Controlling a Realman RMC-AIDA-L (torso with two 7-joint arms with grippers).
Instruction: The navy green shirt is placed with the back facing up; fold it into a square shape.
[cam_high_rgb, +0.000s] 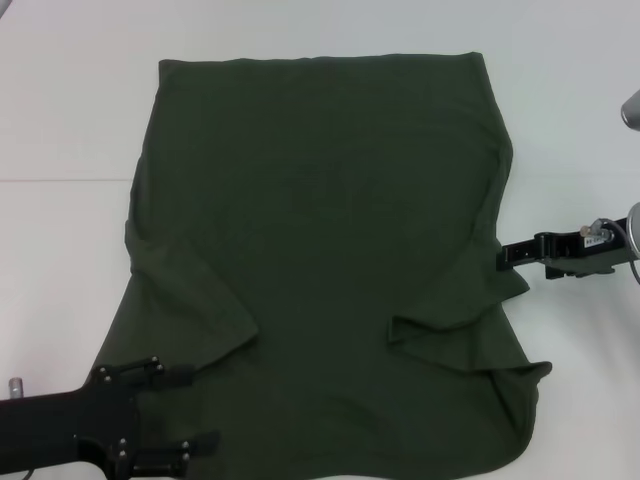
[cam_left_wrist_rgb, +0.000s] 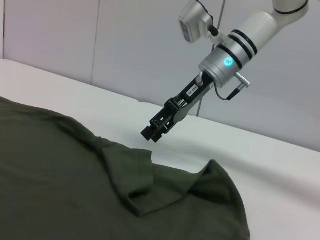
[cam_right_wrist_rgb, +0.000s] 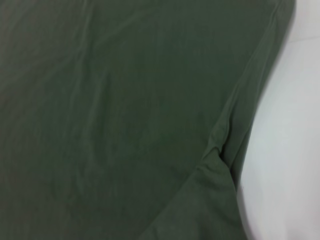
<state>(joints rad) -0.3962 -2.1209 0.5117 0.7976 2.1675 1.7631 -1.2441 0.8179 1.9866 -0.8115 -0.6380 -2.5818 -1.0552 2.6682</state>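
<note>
While the fold is not yet made, each view reads as follows.

Head view, shirt: the navy green shirt (cam_high_rgb: 320, 270) lies spread flat on the white table (cam_high_rgb: 70, 120), hem at the far edge, both short sleeves already turned inward over the body, so its long axis runs away from the robot.
Head view, left gripper: the left gripper (cam_high_rgb: 165, 415) sits at the near-left corner of the cloth, its two black fingers spread apart with the shirt's edge below them; they hold no fabric.
Head view, right gripper: the right gripper (cam_high_rgb: 515, 252) points inward at the shirt's right side seam, tip just at the cloth near the folded sleeve.
Left wrist view, right gripper: it hangs clear above the table, tip near the sleeve fold but apart from it, jaws open and holding nothing.
Left wrist view, shirt: its rumpled sleeve and corner lie just below that tip.
Right wrist view: only the shirt's side seam and sleeve join on the table; no fingers show.
Key relation: the cloth lies inward of both grippers; the right one is nearer to it.
Containers: none in sight.
</note>
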